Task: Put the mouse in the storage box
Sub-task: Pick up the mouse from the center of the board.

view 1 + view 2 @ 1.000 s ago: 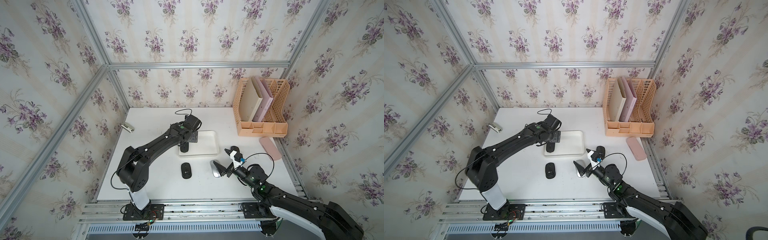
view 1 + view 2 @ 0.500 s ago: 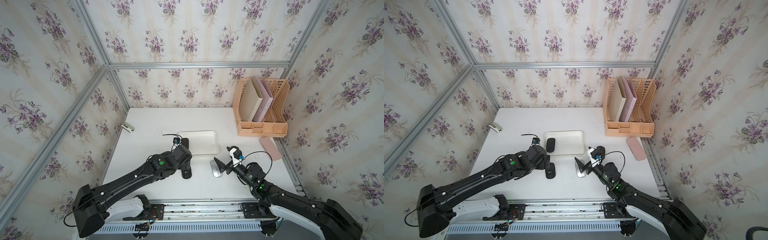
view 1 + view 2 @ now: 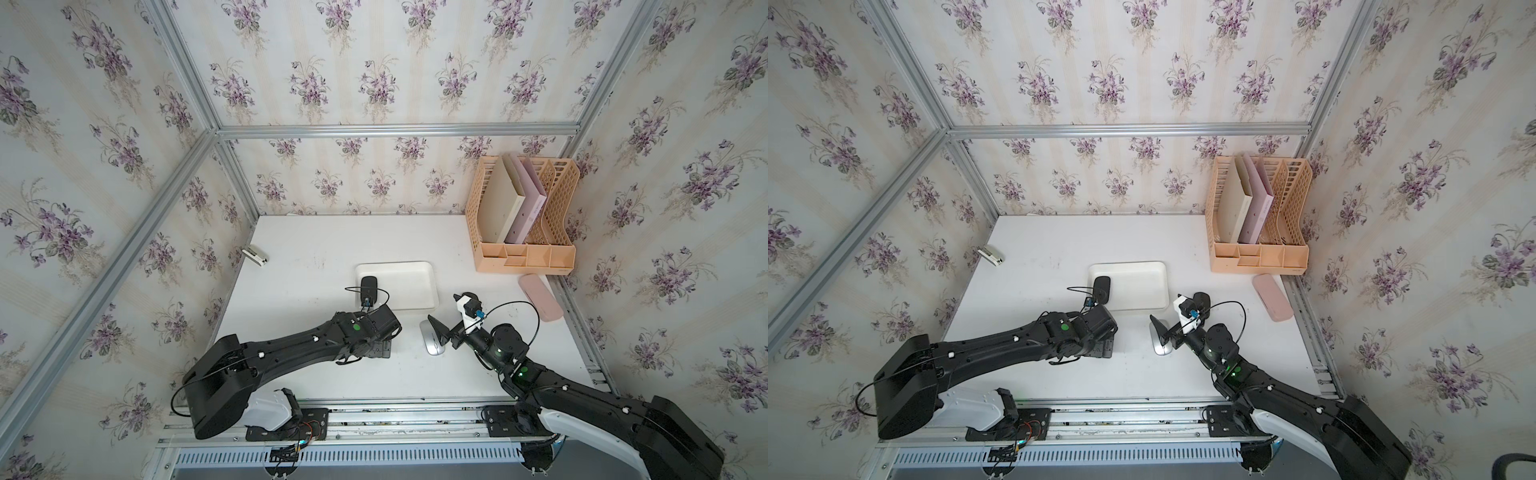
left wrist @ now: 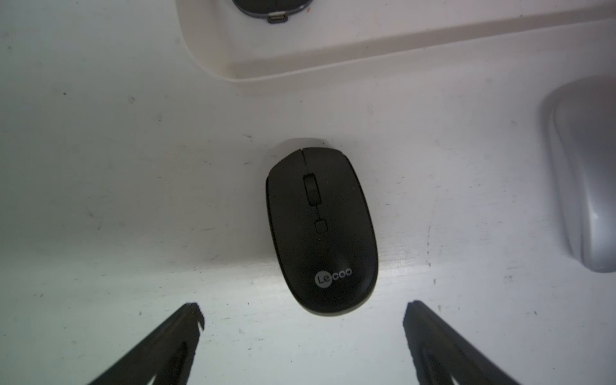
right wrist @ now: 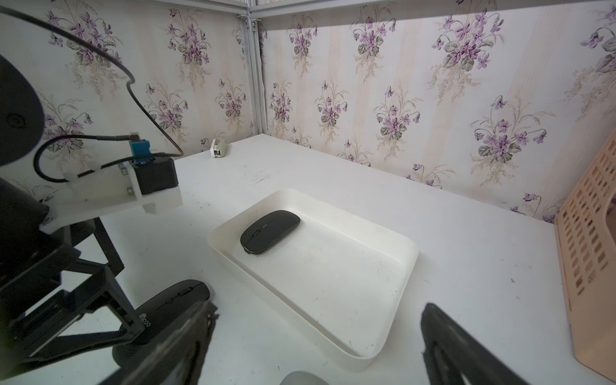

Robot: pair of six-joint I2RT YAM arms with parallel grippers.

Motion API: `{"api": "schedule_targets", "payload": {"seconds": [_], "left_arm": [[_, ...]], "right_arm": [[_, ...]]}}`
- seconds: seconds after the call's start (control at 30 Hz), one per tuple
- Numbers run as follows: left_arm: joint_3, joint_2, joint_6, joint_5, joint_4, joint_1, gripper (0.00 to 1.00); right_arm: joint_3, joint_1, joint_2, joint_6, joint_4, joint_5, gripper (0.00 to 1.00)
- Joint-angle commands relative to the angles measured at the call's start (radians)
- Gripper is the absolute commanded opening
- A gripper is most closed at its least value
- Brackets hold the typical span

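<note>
Left wrist cam: left claw [image 4: 303, 311] spread wide, nothing in it, hovering over the tabletop [image 4: 116, 200]. The black Lecoo mouse [image 4: 321, 230] lies just ahead of its tips, lengthwise to the claw, not yet btwn the fingers. Beyond that mouse, further out from the claw, sits the storage box [image 3: 409, 286]. A flat black mouse [image 3: 368, 286] already lies inside, at the end of the box nearest the left claw.

To that claw's right, apart from the Lecoo, the silver mouse [image 3: 432, 343] rests on the tabletop, close under the right claw [image 5: 318, 311]. That claw also stands fully open & empty, aimed toward the box. Further right of it: pink case [image 3: 540, 297], and past that the peach file organiser [image 3: 523, 224]. Neither is part of the job.

Step, my read: one mouse stowed, three to go, and the left arm is lining up pickup no. 2. Nxt move needs the claw to go fwd & down so the fingers straddle the Lecoo's sides. Then close across its narrow width, lift over the box wall, and set down beside the one already in. The shell looks smooth & domed, so prob grip mid-body or it slips.

Vs a sec ago: left arm was stretched out w/ claw at the box's end, over the flat mouse. It has since pulled back to the Lecoo, leaving that mouse in the box. Right claw approx same spot by the silver mouse, open then too.
</note>
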Motion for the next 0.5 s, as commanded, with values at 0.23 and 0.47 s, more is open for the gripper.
{"api": "schedule_targets", "payload": {"seconds": [0.23, 0.47], "left_arm": [[0.107, 0.177, -0.004, 0.035, 0.0, 0.002, 0.99], [0.088, 0.19, -0.018, 0.028, 0.002, 0.005, 0.93]], "right_arm": [[0.003, 0.001, -0.018, -0.001, -0.007, 0.006, 1.0], [0.001, 0.002, -0.026, 0.0, -0.011, 0.009, 1.0]]}}
